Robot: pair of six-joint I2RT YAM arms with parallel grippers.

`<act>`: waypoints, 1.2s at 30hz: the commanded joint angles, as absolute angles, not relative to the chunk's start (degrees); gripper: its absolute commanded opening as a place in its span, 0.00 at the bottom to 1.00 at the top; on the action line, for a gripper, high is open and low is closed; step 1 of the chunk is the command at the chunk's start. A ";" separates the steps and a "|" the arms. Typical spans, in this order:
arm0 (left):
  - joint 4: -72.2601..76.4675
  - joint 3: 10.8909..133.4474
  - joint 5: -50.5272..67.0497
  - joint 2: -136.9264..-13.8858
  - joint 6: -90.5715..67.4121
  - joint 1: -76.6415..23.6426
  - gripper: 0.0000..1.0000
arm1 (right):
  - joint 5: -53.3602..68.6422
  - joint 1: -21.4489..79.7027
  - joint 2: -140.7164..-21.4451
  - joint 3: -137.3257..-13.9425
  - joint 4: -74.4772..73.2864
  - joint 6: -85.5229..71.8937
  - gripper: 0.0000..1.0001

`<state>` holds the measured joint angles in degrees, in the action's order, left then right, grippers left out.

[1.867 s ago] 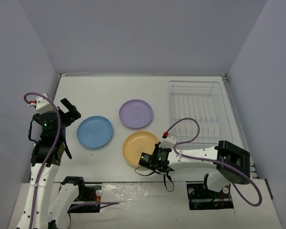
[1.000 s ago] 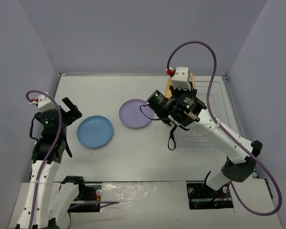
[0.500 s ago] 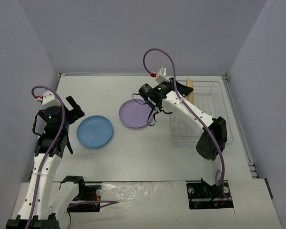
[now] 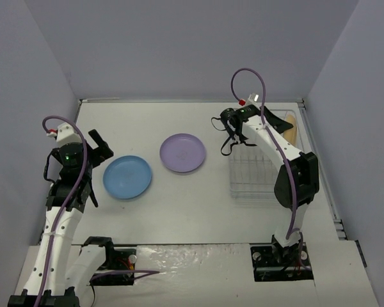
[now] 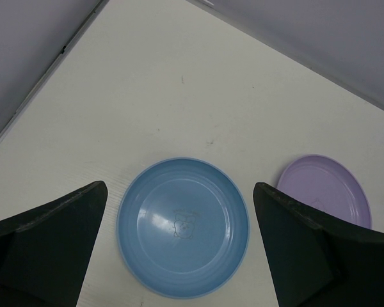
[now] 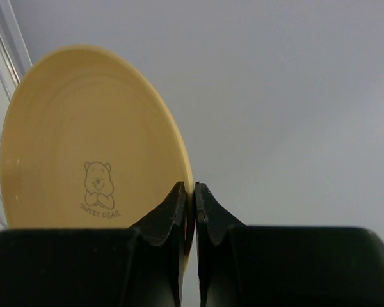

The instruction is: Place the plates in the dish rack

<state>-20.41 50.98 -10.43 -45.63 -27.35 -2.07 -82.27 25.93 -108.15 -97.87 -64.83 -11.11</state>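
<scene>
While your right arm reaches out to the far right side of the table [image 4: 179, 214], the right gripper [image 4: 283, 124] is pinched shut on the orange-yellow plate [image 4: 294, 130]. You can see this best in the right wrist view. The two jaws there [image 6: 187, 198] squeeze the rim of the orange-yellow plate [image 6: 83, 141], and the plate stands up on its edge. A little bear is drawn on its face, with the words SWEET BEAR under it. A few thin wires of the dish rack [image 6: 5, 32] show at the left edge of that view.

From above, the plate looks like a thin strip over the far end of the dish rack [image 4: 256, 182]. You cannot tell if it touches the wires.

Your left gripper [image 4: 97, 146] is on the left side of the table. Its jaws are wide open and hold nothing. It hangs just left of the blue plate [image 4: 127, 176]. In the left wrist view the blue plate [image 5: 183, 227] lies flat on the table and shows between the two dark fingers [image 5: 51, 246].

The lavender plate [image 4: 182, 152] lies flat too, a bit farther back and to the right of the blue one. The two plates are near each other but do not touch. The lavender plate [image 5: 324, 190] sits between the blue plate and the rack.
</scene>
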 commanded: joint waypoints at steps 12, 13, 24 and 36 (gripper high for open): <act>-16.81 52.67 -11.94 -47.88 -27.64 -1.85 0.97 | -104.45 26.28 -108.65 -88.19 -67.50 -16.48 0.00; -16.86 52.72 -12.07 -48.02 -27.55 -1.85 0.97 | -104.18 26.28 -109.01 -87.23 -67.50 -17.26 0.00; -17.14 53.00 -12.83 -48.08 -27.42 -1.76 0.97 | -104.63 25.74 -107.62 -83.05 -67.68 -20.48 0.00; -16.90 53.17 -13.03 -48.73 -27.16 -1.78 0.97 | -104.70 30.72 -103.20 -91.58 -67.41 -13.00 0.00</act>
